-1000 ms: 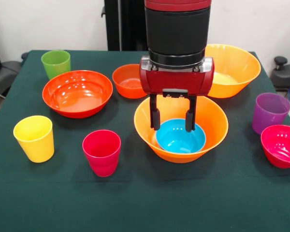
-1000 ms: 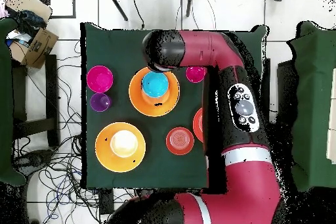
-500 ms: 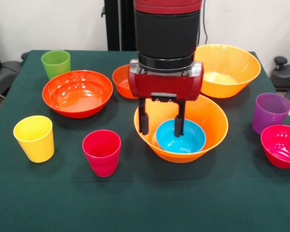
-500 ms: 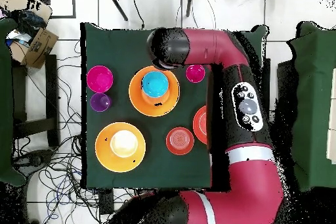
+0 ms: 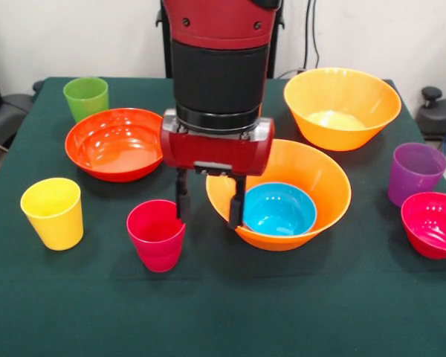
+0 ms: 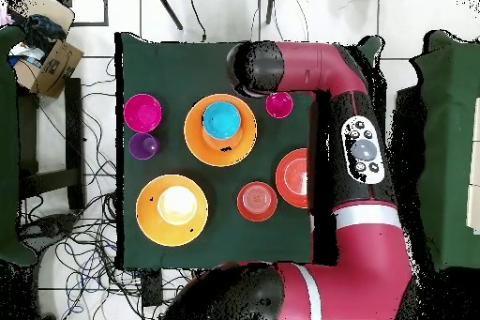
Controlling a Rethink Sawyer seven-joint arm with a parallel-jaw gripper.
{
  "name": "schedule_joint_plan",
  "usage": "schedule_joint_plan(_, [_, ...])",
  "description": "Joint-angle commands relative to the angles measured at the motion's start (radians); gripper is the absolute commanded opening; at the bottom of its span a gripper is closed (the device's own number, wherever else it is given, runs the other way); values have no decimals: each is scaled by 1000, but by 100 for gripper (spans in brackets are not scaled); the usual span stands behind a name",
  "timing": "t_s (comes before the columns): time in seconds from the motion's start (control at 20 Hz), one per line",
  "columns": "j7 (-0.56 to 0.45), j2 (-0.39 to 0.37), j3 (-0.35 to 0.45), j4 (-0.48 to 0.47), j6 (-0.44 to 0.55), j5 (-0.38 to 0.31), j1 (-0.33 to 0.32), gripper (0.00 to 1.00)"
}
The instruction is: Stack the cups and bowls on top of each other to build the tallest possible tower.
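Note:
My gripper [image 5: 208,210] hangs open and empty between the crimson-pink cup [image 5: 157,234] and a large orange bowl [image 5: 328,182]. One finger is over that bowl's left rim, and the other finger is at the cup's right rim. The blue bowl [image 5: 279,210] sits inside this orange bowl, making a low tower. A yellow cup [image 5: 52,212], a green cup [image 5: 85,97] and the wide red-orange bowl [image 5: 119,143] are at the left. The purple cup [image 5: 415,173] and magenta bowl [image 5: 433,223] are at the right. The arm hides the small red-orange bowl [image 6: 256,201] in the front view.
A second large orange bowl [image 5: 342,108] stands at the back right. In the overhead view the arm's wrist [image 6: 255,68] covers the gripper, and the arm runs along the table's right side. Chairs, a box and cables surround the table.
In the front view the gripper has slid left, from over the blue bowl to the gap beside the crimson-pink cup. It stayed open. No cup or bowl moved.

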Motion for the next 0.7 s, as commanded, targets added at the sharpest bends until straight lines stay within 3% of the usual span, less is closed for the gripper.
schedule_joint_plan(0.05, [-186, 67, 6, -39, 5, -100, -11, 100])
schedule_joint_plan(0.7, [-192, 91, 13, -40, 20, -124, -23, 100])
